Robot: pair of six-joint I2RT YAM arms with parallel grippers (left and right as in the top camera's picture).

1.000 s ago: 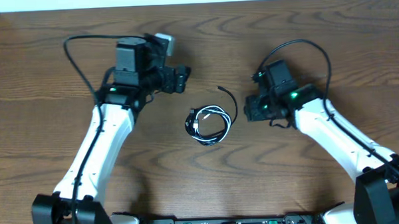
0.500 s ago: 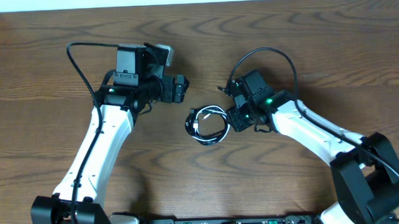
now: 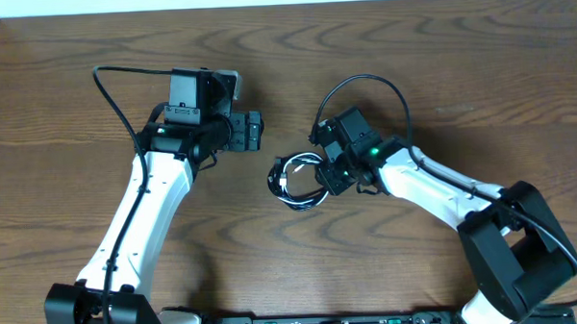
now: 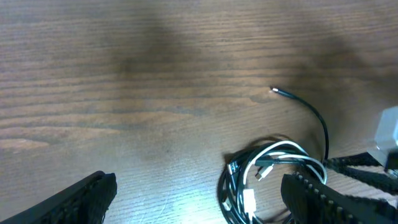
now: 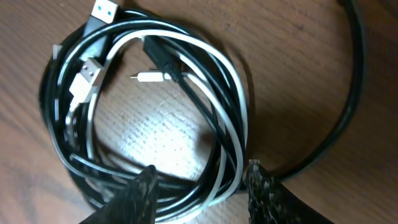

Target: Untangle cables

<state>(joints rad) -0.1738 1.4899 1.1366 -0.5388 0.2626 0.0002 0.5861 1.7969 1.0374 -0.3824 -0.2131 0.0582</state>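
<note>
Cables point(image 3: 301, 181), at least two black and one white, lie on the brown worktop point(image 3: 458, 69) wound together in one small coil. One black tail point(image 3: 333, 143) curls away behind the coil.

The right fingers point(image 5: 202, 186) are at the coil's right edge. They are half apart, one on each side of a bunch of strands. They do not look like they are squeezing yet. The left fingers point(image 4: 199, 205) wait just left of the coil, spread wide and holding nothing.

What could go wrong? I think the right fingers may pinch black and white strands together. Then a pull would lift the whole coil and make the tangle tighter. The thin strands could also slip out, or a plug point(image 5: 104, 10) could catch inside a loop.

I can see no names, labels or words anywhere, not even on the plugs.
</note>
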